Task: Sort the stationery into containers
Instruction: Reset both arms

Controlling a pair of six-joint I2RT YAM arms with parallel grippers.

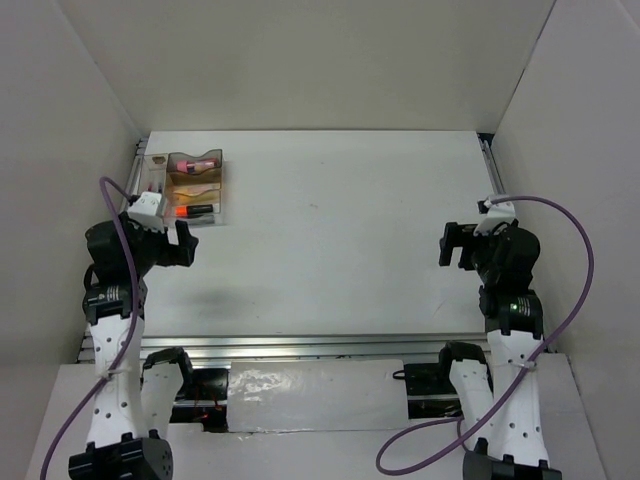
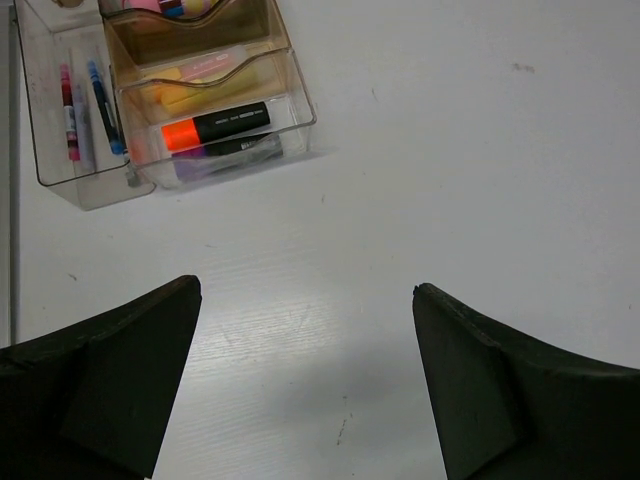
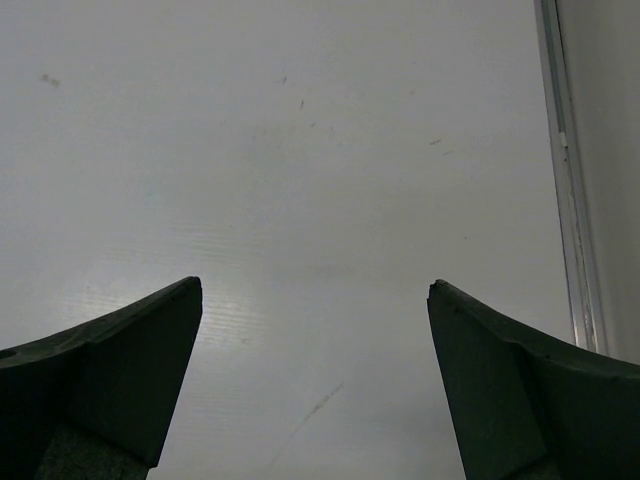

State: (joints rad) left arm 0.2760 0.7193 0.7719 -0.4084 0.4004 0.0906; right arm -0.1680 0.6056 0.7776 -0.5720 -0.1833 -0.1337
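Left wrist view shows the organiser tray [image 2: 295, 85] fully loaded, with the orange-capped black highlighter [image 2: 215, 127] lying flat in its front compartment. The left gripper [image 2: 306, 290] near the tray and the right gripper [image 3: 313, 287] well apart from it both hang with jaws spread and empty, which suggests the sorting is finished.

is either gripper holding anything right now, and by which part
Nothing is held. The left gripper and the right gripper are both open and empty over the bare table.
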